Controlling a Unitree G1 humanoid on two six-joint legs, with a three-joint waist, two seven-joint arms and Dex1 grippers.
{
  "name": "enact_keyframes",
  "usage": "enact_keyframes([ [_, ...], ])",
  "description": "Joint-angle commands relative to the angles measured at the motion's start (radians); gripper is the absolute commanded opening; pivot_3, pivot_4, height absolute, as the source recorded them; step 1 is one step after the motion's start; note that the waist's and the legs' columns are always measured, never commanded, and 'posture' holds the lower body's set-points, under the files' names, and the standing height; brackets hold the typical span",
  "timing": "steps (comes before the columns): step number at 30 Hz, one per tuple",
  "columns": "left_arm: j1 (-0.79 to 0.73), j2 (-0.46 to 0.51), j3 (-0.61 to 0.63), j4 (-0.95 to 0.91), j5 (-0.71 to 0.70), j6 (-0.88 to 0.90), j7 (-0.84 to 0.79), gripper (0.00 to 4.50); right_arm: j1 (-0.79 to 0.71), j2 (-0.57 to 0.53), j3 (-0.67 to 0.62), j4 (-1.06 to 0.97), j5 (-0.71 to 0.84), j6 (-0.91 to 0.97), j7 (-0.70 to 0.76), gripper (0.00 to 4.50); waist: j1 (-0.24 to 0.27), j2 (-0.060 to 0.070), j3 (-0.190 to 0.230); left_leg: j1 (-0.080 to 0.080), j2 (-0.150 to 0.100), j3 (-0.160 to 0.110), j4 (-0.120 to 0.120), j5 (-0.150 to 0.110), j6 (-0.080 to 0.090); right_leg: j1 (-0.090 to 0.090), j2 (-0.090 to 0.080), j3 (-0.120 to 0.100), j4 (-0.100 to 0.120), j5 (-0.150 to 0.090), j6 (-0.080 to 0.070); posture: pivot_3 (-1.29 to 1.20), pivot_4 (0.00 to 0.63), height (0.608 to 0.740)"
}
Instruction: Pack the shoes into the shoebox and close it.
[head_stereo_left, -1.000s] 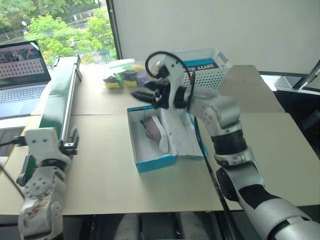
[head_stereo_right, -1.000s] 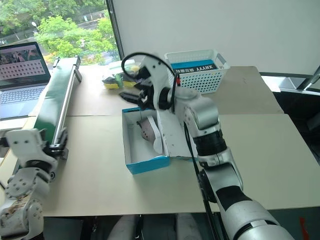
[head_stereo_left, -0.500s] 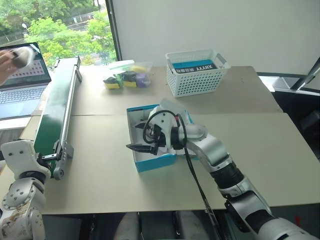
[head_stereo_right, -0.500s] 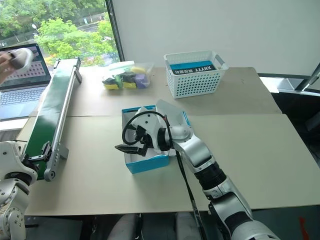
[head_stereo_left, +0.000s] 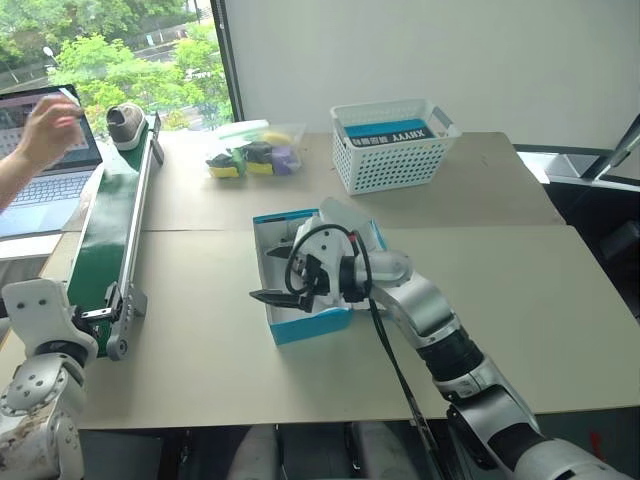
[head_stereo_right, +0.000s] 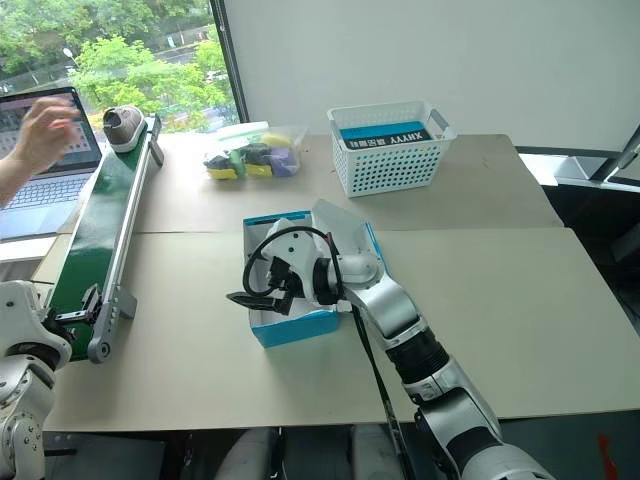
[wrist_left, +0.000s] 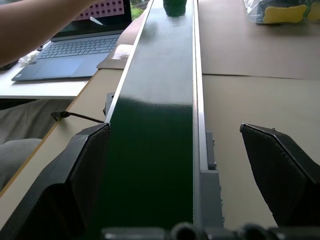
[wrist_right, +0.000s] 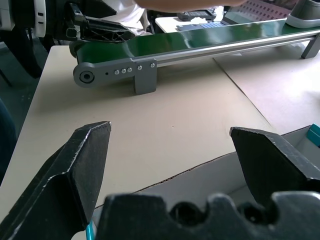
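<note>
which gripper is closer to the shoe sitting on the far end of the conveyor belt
Left. The left gripper waits, jaws open, at the belt's near end, in line with the shoe. The right gripper hovers over the shoebox, off to the side.

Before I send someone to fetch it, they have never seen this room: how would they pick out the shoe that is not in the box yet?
Find the long green conveyor belt along the table's left edge. At its far end, near the laptop and a person's hand, sits one grey-beige sneaker. It is the sole thing on the belt.
</note>
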Motion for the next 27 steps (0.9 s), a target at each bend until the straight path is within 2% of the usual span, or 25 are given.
enact_keyframes([
  [1,-0.01,0.008,0.006,-0.007,0.007,0.001,0.008,4.46,-0.009,0.007,-0.004,-0.012,-0.013,0.002,-0.015,4.5,0.0,0.0,0.0,0.0,0.0,0.0,0.0,0.0,0.0,0.0,0.0,0.0,0.0,0.0,0.0,0.0,0.15,0.735],
  [18,0.007,0.004,0.008,0.009,0.009,-0.003,0.004,4.46,0.0,0.009,-0.003,-0.015,-0.036,0.033,-0.029,4.5,0.0,0.0,0.0,0.0,0.0,0.0,0.0,0.0,0.0,0.0,0.0,0.0,0.0,0.0,0.0,0.0,0.15,0.735],
  [27,-0.003,-0.001,0.034,0.027,-0.035,0.031,0.005,4.46,-0.004,0.012,0.001,-0.002,-0.047,0.032,-0.035,4.5,0.0,0.0,0.0,0.0,0.0,0.0,0.0,0.0,0.0,0.0,0.0,0.0,0.0,0.0,0.0,0.0,0.15,0.735],
])
